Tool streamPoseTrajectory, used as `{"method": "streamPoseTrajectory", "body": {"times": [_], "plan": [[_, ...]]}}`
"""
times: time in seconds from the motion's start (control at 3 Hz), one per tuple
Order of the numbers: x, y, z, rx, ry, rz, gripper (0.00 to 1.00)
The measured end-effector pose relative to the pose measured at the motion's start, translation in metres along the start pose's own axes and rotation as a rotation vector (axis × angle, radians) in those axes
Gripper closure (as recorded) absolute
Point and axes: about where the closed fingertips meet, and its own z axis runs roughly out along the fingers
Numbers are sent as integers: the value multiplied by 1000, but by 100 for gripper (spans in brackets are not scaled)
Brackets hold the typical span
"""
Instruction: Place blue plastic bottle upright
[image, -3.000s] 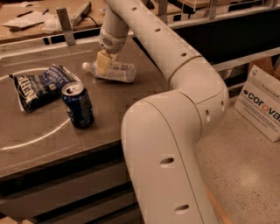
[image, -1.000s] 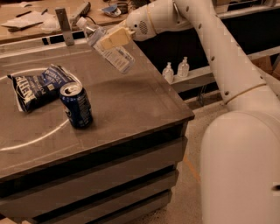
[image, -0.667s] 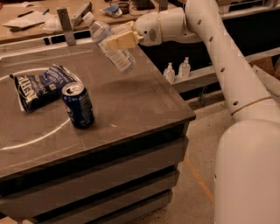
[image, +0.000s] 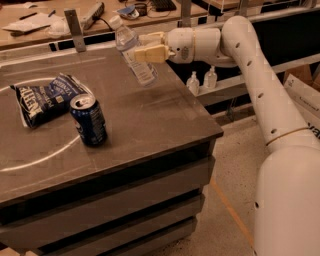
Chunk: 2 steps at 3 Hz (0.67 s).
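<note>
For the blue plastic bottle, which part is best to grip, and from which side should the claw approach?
The mid-body, from the view's right. The blue plastic bottle is slim and round there; the claw, above the table's rear right, is shut across it, leaving the base free for setting down.

Dim warm light on gripper (image: 143, 45) above table (image: 150, 117)

On the tabletop (image: 150, 120) a soda can (image: 89, 120) is stood, a snack bag (image: 45, 99) at its 10 o'clock; pump bottles (image: 193, 82) are seen at 4 o'clock of the gripper (image: 140, 46) above the far edge.
</note>
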Motion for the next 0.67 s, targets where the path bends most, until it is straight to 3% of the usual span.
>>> {"method": "streamPoseTrajectory", "body": {"times": [0.33, 0.67], "plan": [[10, -4, 3, -14, -83, 18, 100], [15, -5, 7, -25, -121, 33, 100]]}}
